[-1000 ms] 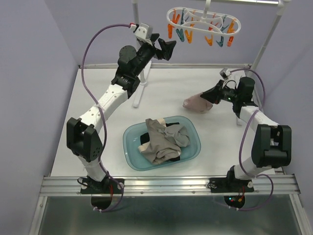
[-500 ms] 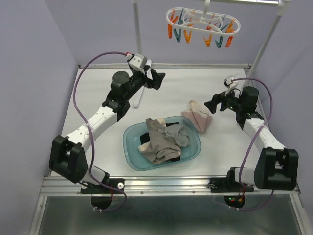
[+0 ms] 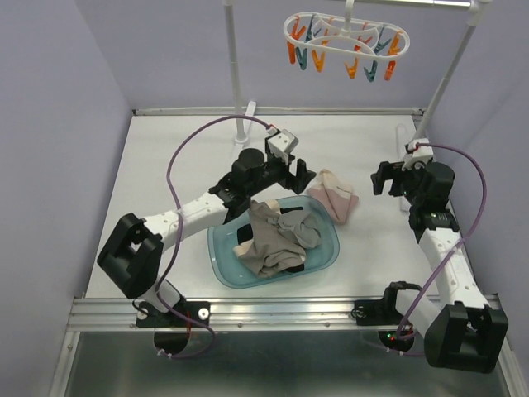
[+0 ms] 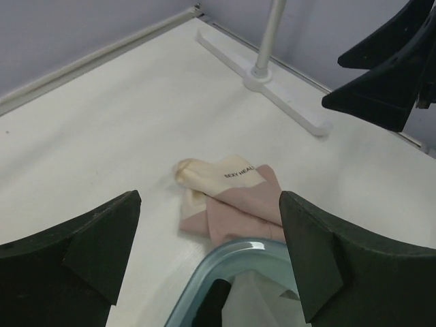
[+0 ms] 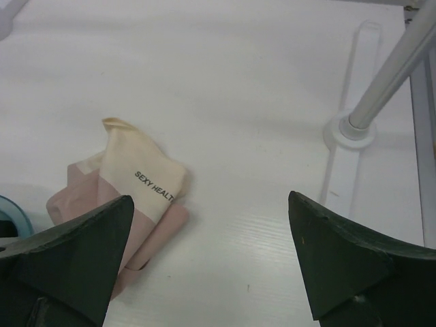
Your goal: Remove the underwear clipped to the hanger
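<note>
The white oval hanger hangs at the top of the rack, and no cloth shows in its orange and teal pins. The pale pink underwear lies crumpled on the table, touching the far right rim of the teal basin. Beige-taupe, grey and black underwear lie in the basin. My left gripper hovers open over the basin's far rim, facing the pink piece. My right gripper stands open and empty to the right of it.
Two white rack poles rise at the back, their flat feet on the table. Purple walls close in the left, back and right sides. The right gripper's fingers show in the left wrist view.
My right gripper opened and let go of the pink underwear, which dropped beside the basin, then drew back right. My left arm swung down from near the hanger to the basin's far rim.
</note>
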Robot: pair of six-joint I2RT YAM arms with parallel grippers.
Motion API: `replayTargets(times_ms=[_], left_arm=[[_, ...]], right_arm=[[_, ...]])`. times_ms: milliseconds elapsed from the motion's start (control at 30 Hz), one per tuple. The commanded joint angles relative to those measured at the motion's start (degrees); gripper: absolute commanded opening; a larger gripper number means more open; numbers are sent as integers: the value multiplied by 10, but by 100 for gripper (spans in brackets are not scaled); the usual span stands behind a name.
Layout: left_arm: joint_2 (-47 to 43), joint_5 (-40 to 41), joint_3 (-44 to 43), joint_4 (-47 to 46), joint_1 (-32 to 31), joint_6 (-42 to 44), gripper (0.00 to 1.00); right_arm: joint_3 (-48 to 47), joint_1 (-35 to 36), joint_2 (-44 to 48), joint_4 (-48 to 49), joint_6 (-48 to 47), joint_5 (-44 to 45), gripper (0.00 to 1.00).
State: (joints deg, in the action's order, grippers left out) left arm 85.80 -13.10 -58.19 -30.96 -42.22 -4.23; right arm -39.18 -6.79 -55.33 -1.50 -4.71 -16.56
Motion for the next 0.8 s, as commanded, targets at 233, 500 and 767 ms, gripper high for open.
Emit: replayTargets(times_ms=[233, 500, 767], left_arm=[[145, 254, -143, 122, -79, -136, 97], [210, 276, -227, 157, -107, -202, 98], [310, 292, -329, 241, -128, -236, 95]], right_arm=[[5, -35, -23, -10, 25, 58, 100], [3, -36, -23, -11, 31, 74, 100], [3, -37, -21, -11, 32, 78, 100]])
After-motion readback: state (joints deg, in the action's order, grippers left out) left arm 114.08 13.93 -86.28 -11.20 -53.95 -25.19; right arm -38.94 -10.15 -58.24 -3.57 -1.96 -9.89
